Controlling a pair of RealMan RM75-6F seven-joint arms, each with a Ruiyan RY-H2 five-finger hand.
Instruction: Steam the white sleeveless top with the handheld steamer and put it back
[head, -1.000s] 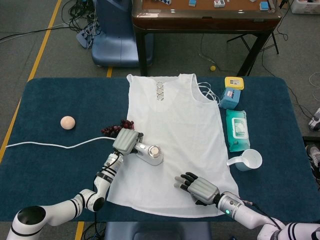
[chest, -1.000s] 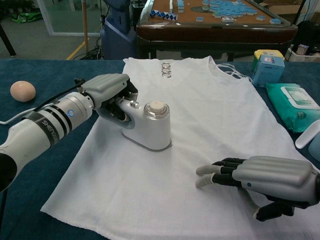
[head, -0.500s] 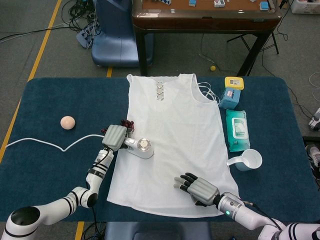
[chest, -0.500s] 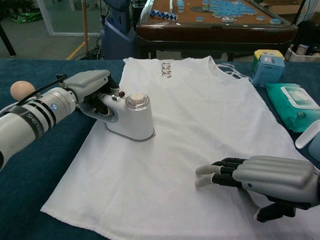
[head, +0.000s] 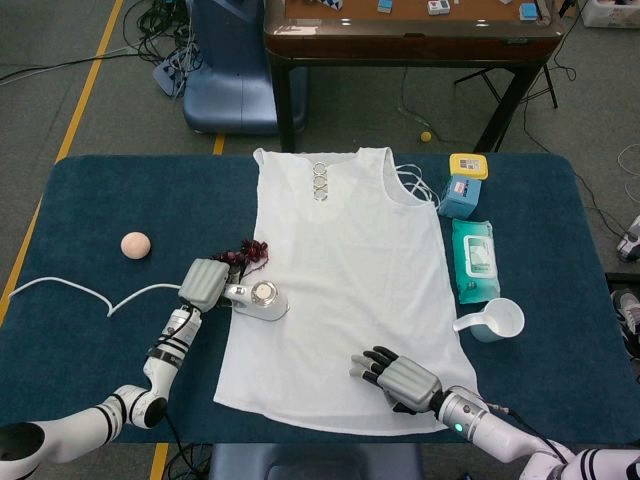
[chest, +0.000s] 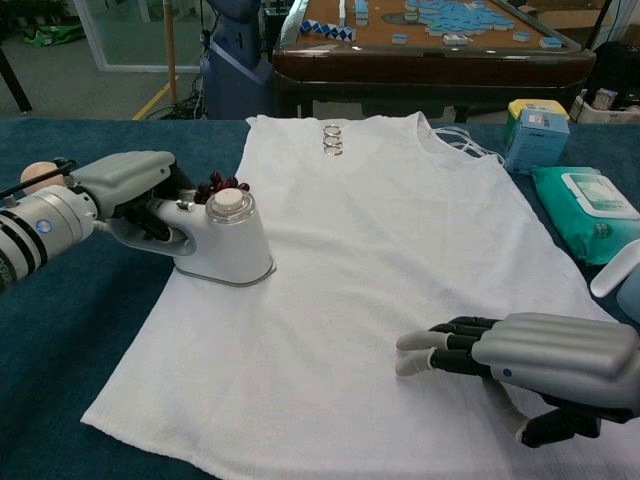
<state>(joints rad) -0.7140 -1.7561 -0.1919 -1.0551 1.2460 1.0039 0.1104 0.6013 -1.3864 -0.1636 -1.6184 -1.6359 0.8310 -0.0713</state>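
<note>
The white sleeveless top (head: 345, 270) (chest: 380, 260) lies flat on the blue table, neck toward the far side. My left hand (head: 203, 284) (chest: 125, 185) grips the handle of the white handheld steamer (head: 258, 298) (chest: 222, 240), which stands at the top's left edge, partly over the cloth. Its white cord (head: 60, 292) trails off to the left. My right hand (head: 398, 379) (chest: 530, 360) rests palm down on the lower right part of the top, fingers spread and pointing left, holding nothing.
A peach ball (head: 135, 244) (chest: 38, 172) lies at the left. A dark red beaded item (head: 243, 254) (chest: 218, 183) sits just behind the steamer. At the right are a blue box, a yellow box, a wipes pack (head: 473, 260) and a white cup (head: 494, 321).
My left hand has slid the steamer left and slightly away across the top, from its middle-left to its left edge. The cord has bunched up further left. The right hand has stayed put.
</note>
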